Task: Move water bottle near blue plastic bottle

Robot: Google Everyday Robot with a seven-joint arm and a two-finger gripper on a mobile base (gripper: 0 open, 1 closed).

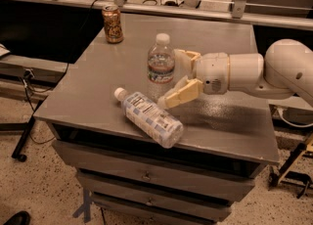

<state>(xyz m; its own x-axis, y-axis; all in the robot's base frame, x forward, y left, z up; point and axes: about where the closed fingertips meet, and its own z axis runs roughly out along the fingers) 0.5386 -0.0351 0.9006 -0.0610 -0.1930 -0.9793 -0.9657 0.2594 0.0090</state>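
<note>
Water bottle (161, 65), slim and clear with a white cap, stands upright near the middle of a grey surface (93, 87) that tops a set of drawers. Its long axis is vertical. Just in front of it, toward the camera, a stouter blue plastic bottle (149, 119) with a pale patterned label lies on its side. Its cap points left and back, and its base reaches toward the front edge of the surface. The two bottles are close together, though I cannot tell whether they touch. A white robot arm reaches in from the right, and its gripper (174, 78) sits just to the right of the water bottle. The tan fingers (181, 94) are spread wide apart and hold nothing. One passes behind the bottle's right shoulder, and the other angles down and left toward the lying bottle. The water bottle therefore lies to the left of the fingers, at or just inside their opening. Judging by how things lie, the placing looks essentially done, and the open fingers would need to draw back rightward without tipping the upright bottle. A brown drink can (113, 23) stands well apart at the far left corner.
</note>
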